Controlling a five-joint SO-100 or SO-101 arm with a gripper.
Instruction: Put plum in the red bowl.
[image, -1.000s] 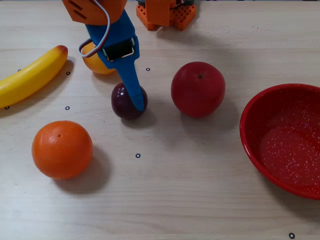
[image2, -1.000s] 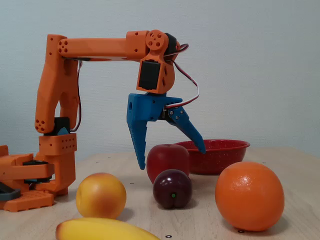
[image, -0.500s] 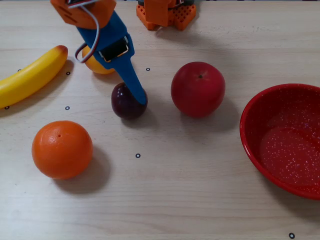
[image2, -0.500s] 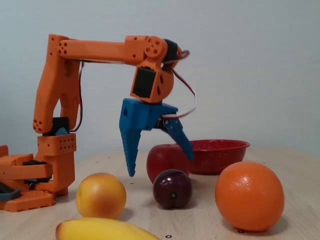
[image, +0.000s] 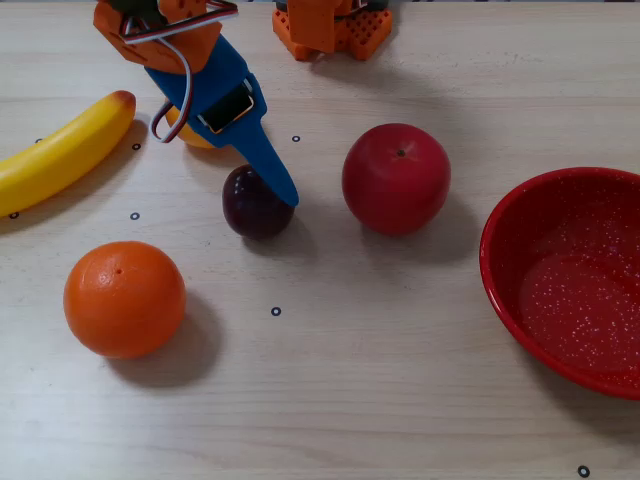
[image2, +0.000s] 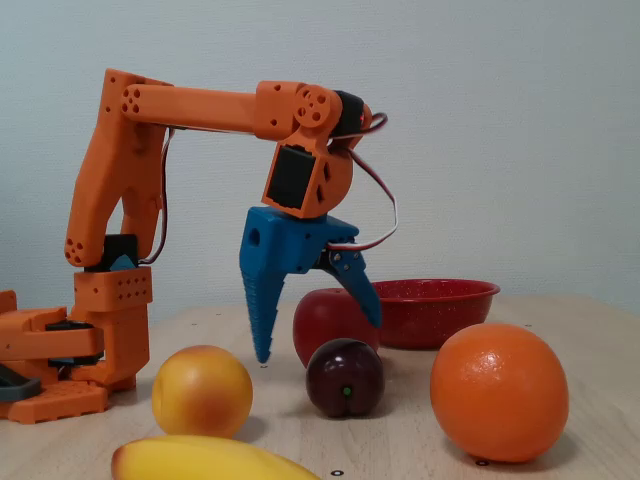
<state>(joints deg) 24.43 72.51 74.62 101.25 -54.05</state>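
The plum (image: 255, 207) is small and dark maroon, and rests on the wooden table between the orange and the red apple. It also shows in the fixed view as the plum (image2: 345, 377), front centre. My blue gripper (image: 262, 172) hangs open over it. In the overhead view one long finger crosses the plum's upper right edge; the other finger is hidden under the wrist. In the fixed view the gripper (image2: 317, 341) is spread wide. One tip is low to the left of the plum, the other is raised above it, and nothing is held. The red bowl (image: 505, 285) sits at the right edge, also seen as the red bowl (image2: 440, 295).
A big red apple (image: 396, 178) lies between plum and bowl. An orange (image: 124, 298) sits lower left, a banana (image: 60, 150) at the left edge. A yellow-orange fruit (image: 188, 135) is half under the arm. The orange arm base (image: 330, 25) stands at the top.
The gripper has swung toward the upper left of the overhead view and dropped slightly, staying open. The plum and other fruit have not moved.
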